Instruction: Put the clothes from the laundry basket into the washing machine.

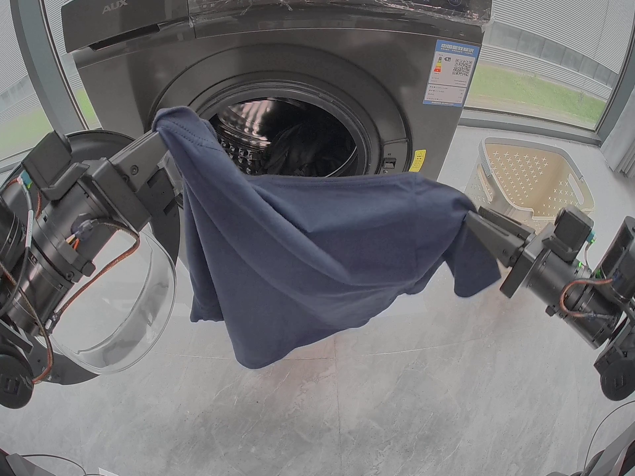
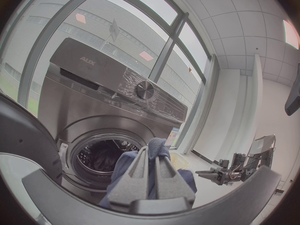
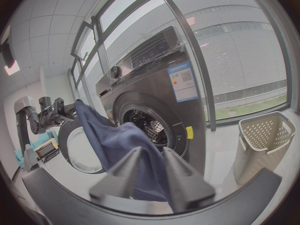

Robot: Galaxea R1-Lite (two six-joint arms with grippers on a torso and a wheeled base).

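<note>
Both arms are up in front of the washing machine (image 1: 278, 54), which is sitting at my 12 o'clock. I've got one navy shirt (image 1: 297, 252) between them.

Left tool (image 1: 159, 137) is at 10 o'clock. Its jaws are nearly together and pinching a bunched corner of the shirt. In the left wrist view the cloth is poking out past the tips (image 2: 152, 155).

Right tool (image 1: 471, 223) is at 3 o'clock, letting go of the opposite edge. In the right wrist view the jaws are standing a little apart with fabric filling the gap (image 3: 153, 152).

The shirt is hanging spread like a hammock across the drum opening (image 1: 291, 137). Its belly is sagging well clear of the floor (image 1: 331, 418) and touching nothing else. I'm holding it with just the left tool now.

The door (image 1: 112, 312) is swung open at 8 o'clock, below the left arm and out of the way. Something dark is already lying inside the drum, probably earlier clothes.

The laundry basket (image 1: 529, 180) is standing at 2 o'clock beside the machine. Its inside is looking empty from here, so I'm judging this as the last piece.

Next, the right tool is needing to grip the shirt again lower down. The risk I'm seeing is the low-hanging fold catching on the rim.
</note>
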